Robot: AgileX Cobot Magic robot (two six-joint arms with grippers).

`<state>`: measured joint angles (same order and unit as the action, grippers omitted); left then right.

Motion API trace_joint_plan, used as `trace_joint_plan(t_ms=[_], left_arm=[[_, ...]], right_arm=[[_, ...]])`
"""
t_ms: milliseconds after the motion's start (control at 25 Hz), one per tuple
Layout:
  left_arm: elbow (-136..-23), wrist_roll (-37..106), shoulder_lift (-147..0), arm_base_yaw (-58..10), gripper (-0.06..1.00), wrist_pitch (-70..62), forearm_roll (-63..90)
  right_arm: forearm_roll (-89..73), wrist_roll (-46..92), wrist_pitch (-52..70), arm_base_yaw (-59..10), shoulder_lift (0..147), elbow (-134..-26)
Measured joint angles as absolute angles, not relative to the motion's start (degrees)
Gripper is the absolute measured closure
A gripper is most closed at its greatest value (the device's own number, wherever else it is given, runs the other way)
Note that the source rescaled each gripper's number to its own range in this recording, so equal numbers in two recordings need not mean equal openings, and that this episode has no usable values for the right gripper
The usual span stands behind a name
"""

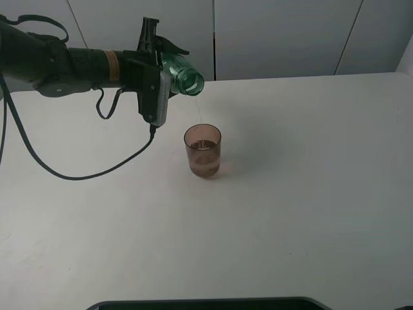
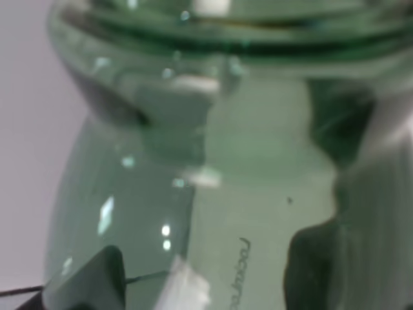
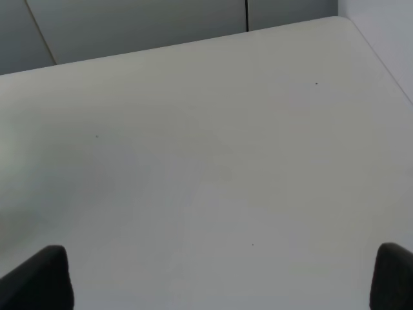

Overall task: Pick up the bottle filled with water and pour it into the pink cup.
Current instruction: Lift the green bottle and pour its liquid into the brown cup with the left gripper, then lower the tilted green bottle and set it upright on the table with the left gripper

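Cable (image 1: pixel 71 178) beside pink cup (image 1: pixel 202 152), seemingly apart

Qty: 1 bottle (image 1: pixel 183 73), 1 pink cup (image 1: pixel 203 154)

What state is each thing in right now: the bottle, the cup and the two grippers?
bottle: held in the air, tipped over, uncapped mouth above the cup, a thin stream falling from it.
cup: upright on the table, some water inside.
left gripper: shut on the bottle.
right gripper: open, holding nothing.
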<state>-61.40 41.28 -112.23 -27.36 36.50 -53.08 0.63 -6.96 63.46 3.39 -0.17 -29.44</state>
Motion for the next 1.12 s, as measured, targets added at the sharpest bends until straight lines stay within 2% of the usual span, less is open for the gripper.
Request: trace_joint_plan(t_ms=[280,640,840,1120], left_arm=[[-61.4,28.5,-112.0,-27.4,0.94,40.7,-44.1],[-61.4,0.5,-105.6,-27.4,0.94,39.7,-31.9],[-58.5,-2.4,-101.5,-26.6,0.94,40.9,-20.5],[-46.7,-2.4,-99.5,-20.4,0.94,48.8,-8.2]], right_arm=[[0.6,-7.0,63.5,3.4,-0.2,-29.4],[0.6,-7.0,63.5,3.4,-0.2,-29.4],[0.6,-7.0,63.5,3.4,-0.2,-29.4],[0.6,-7.0,63.5,3.4,-0.2,-29.4]])
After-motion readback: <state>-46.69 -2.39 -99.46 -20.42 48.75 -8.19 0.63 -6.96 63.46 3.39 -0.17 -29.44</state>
